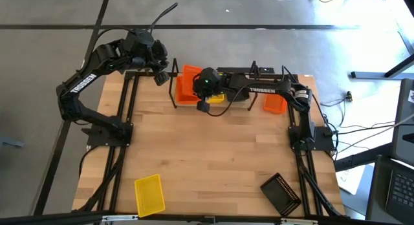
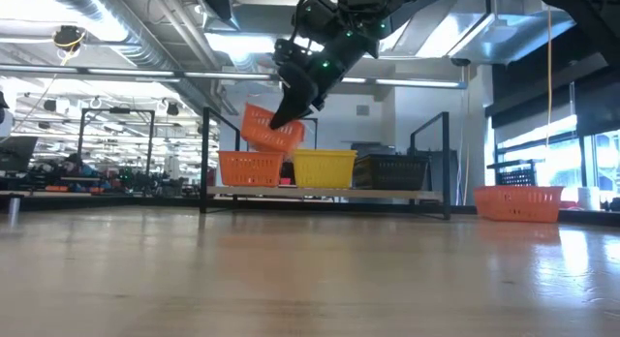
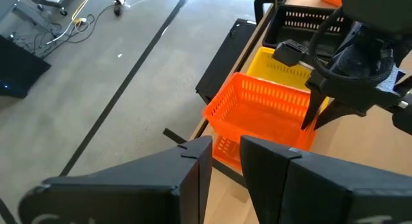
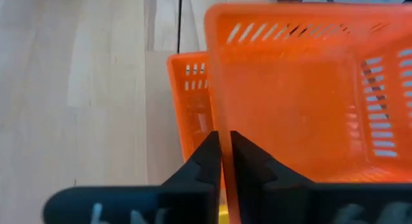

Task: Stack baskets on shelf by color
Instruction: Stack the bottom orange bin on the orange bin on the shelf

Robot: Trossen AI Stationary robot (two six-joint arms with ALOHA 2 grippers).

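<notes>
The shelf [image 2: 426, 193] stands at the table's far edge. On it sit an orange basket [image 2: 250, 168], a yellow basket [image 2: 325, 168] and a black basket [image 2: 392, 171], side by side. My right gripper [image 2: 284, 114] is shut on a second orange basket [image 2: 271, 132], tilted just above the first. My left gripper [image 1: 162, 75] hovers off the shelf's left end, narrowly open and touching nothing. A third orange basket [image 1: 275, 103] rests on the table right of the shelf. A yellow basket [image 1: 149, 194] and a black basket [image 1: 281, 192] lie near the front edge. My right gripper pinches the held orange basket's side wall at its rim [image 4: 220, 124], one finger inside and one outside. The fingers come slanting down from above and the right. The basket is lifted and tilted, its low end over the shelved orange basket [image 4: 190, 102]; whether they touch I cannot tell.
Bare tabletop [image 1: 213, 154] spreads between the shelf and the two baskets at the front. The shelf's upright black end loops [image 2: 205, 158] stand on either side of the baskets. Cables and black equipment lie on the floor to the right.
</notes>
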